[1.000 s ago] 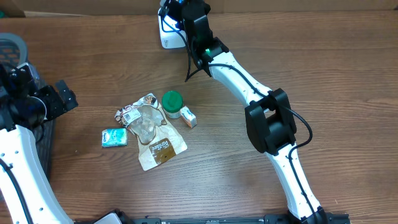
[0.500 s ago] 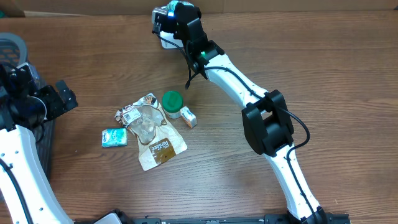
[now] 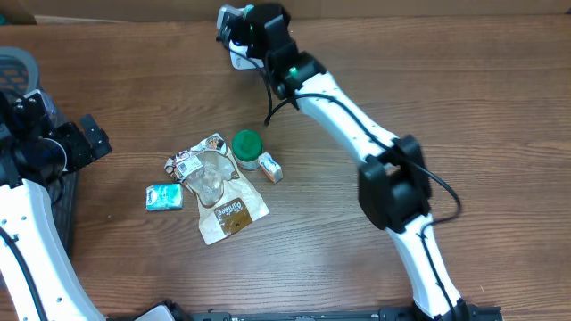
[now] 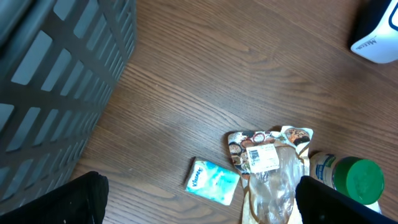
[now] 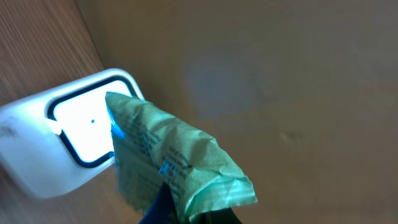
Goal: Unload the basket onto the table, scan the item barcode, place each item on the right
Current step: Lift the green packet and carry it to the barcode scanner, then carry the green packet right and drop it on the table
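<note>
Setting: brown wood-grain worktop (image 3: 464, 107) seen from above, with a plain tan board behind its far edge.
Scanner: small white scanner (image 5: 81, 134) with a dark-rimmed, brightly lit window, standing at the far edge of the worktop.
Item: crumpled pale green packet (image 5: 168, 162), held up just in front of the scanner window and overlapping its right side. Fine print shows on it, but I cannot make out a barcode.
Right pincer: right pincer (image 3: 241, 22) is clamped on the lower part of the green packet, its arm stretched across to the scanner.
Left pincer: left pincer (image 3: 89, 138) hangs with its fingers wide apart and empty, beside a grey slatted basket (image 4: 56, 74) at the left edge.
Other goods: green-lidded jar (image 3: 247, 147), small box (image 3: 270, 168), clear bag (image 3: 214, 183) and teal tissue pack (image 3: 164, 196) lie together mid-worktop, well apart from the scanner.
Step in hand: I judge that I am starting to carry the packet away from the scanner, to set it down on the right.
Doing it well: I would keep the packet firmly gripped, move it clear of the scanner without touching, and lower it onto the open worktop before letting go.
</note>
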Robot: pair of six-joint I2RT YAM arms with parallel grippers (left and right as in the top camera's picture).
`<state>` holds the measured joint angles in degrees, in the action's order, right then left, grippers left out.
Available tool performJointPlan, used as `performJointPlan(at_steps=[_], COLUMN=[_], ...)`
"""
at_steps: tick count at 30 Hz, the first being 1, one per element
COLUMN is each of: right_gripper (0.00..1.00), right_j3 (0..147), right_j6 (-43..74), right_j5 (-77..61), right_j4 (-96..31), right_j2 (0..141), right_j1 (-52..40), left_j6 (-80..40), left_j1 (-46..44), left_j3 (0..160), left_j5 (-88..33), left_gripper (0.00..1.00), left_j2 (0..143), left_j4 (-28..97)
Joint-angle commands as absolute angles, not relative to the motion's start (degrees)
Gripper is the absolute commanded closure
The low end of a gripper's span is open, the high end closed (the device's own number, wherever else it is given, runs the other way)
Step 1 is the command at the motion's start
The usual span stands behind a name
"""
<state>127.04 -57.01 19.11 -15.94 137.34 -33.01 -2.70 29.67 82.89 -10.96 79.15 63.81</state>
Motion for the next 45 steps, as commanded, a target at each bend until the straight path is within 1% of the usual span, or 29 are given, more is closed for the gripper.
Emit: performJointPlan(at_steps=[1, 2, 4, 5, 6, 7, 9, 10, 11, 14, 16, 19, 21, 29, 33, 37, 39, 40, 42, 43, 45], right_gripper=[0.96, 0.96, 0.96, 0.96, 0.96, 0.96, 0.96, 0.96, 0.96, 0.96, 0.96, 0.96, 0.96, 0.96, 0.96, 0.92, 0.71, 0.68, 0.49, 0.48, 0.40], right_j3=[128.62, 128.62, 128.62, 128.62, 128.62, 128.62, 128.62, 128.62, 128.62, 127.07, 123.92, 113.54, 104.09, 79.88, 72.47, 71.57, 71.57, 71.57, 71.70, 71.96, 73.03], right_j6=[-35.11, -27.00, -17.08, -10.35, -2.92, 1.72, 5.65, 6.20, 7.03, 7.53, 7.53, 7.55, 9.19, 17.45, 21.06, 21.02, 20.82, 20.21, 18.15, 17.58, 17.50], right_j5=[15.68, 12.95, 9.93, 7.81, 3.20, -0.89, -7.68, -9.10, -12.53, -16.05, -16.25, -17.58, -18.20, -18.13, -18.17, -18.11, -18.09, -18.06, -18.11, -18.11, -18.11], right_j4=[-24.77, -31.53, -39.70, -44.93, -52.80, -58.67, -67.57, -69.47, -73.91, -81.30, -82.19, -78.39, -72.86, -52.49, -45.58, -45.08, -45.12, -45.19, -46.06, -47.05, -49.54], right_j2=[119.11, 114.89, 110.21, 107.72, 104.42, 102.37, 100.47, 100.25, 100.25, 101.97, 102.98, 103.77, 103.77, 103.77, 103.77, 103.77, 103.77, 103.77, 103.74, 103.74, 103.74], right_j1=[-32.73, -32.01, -30.52, -29.15, -26.37, -23.73, -18.35, -16.75, -12.91, -4.56, -0.97, 3.25, 5.52, 11.42, 14.83, 15.51, 15.46, 15.44, 15.44, 15.44, 15.46], left_j6=[-1.26, -1.26, -1.26, -1.26, -1.26, -1.26, -1.26, -1.26, -1.26, -1.26, -1.26, -1.26, -1.26, -1.26, -1.26, -1.26, -1.26, -1.26, -1.26, -1.26, -1.26], left_j1=[29.98, 29.98, 29.98, 29.98, 29.98, 29.98, 29.98, 29.98, 29.98, 29.98, 29.98, 29.98, 29.98, 29.98, 29.98, 29.98, 29.98, 29.98, 29.98, 29.98, 29.98], left_j3=[83.68, 83.68, 83.68, 83.68, 83.68, 83.68, 83.68, 83.68, 83.68, 83.68, 83.68, 83.68, 83.68, 83.68, 83.68, 83.68, 83.68, 83.68, 83.68, 83.68, 83.68], left_j5=[-11.62, -11.62, -11.62, -11.62, -11.62, -11.62, -11.62, -11.62, -11.62, -11.62, -11.62, -11.62, -11.62, -11.62, -11.62, -11.62, -11.62, -11.62, -11.62, -11.62, -11.62], left_gripper=[0.00, 0.00, 0.00, 0.00, 0.00, 0.00, 0.00, 0.00, 0.00, 0.00, 0.00, 0.00, 0.00, 0.00, 0.00, 0.00, 0.00, 0.00, 0.00, 0.00, 0.01], left_j2=[79.07, 79.09, 79.07, 79.07, 79.07, 79.09, 79.09, 79.07, 79.07, 79.07, 79.09, 79.09, 79.09, 79.09, 79.09, 79.09, 79.09, 79.09, 79.09, 79.09, 79.09], left_j4=[63.81, 63.83, 63.83, 63.86, 63.83, 63.83, 63.83, 63.83, 63.83, 63.83, 63.83, 63.83, 63.86, 63.83, 63.83, 63.83, 63.83, 63.83, 63.83, 63.83, 63.83])
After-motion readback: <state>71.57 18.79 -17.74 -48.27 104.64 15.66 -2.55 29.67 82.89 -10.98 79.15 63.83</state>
